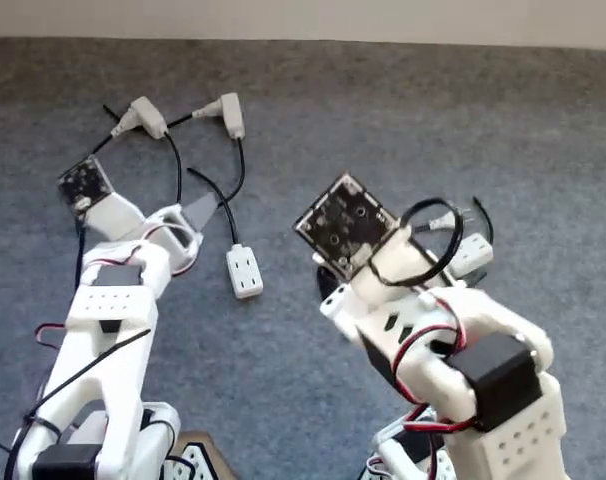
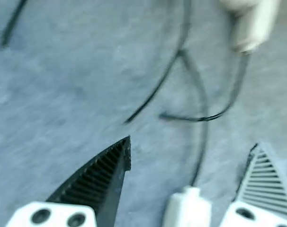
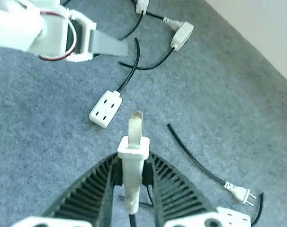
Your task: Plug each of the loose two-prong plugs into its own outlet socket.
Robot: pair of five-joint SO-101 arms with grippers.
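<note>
R gripper [image 3: 133, 160] clamped on held plug [image 3: 132, 142]. Plug's long axis in line w/ fingers, prongs pointing straight out from gripper toward outlet socket [image 3: 105, 109], not touching. Socket flat on carpet [image 1: 313, 400], long axis running away from arms, cord end on far side. L gripper [image 2: 191, 144] jaws wide apart, near socket's cord end. Plug A [image 1: 143, 118] and plug B [image 1: 228, 112], each already in its own socket, lie farther back.

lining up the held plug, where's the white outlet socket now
High view: the white outlet socket lies on the grey carpet left of centre, close beside the left hand. In the right wrist view it's just beyond the right hand's plug.
</note>
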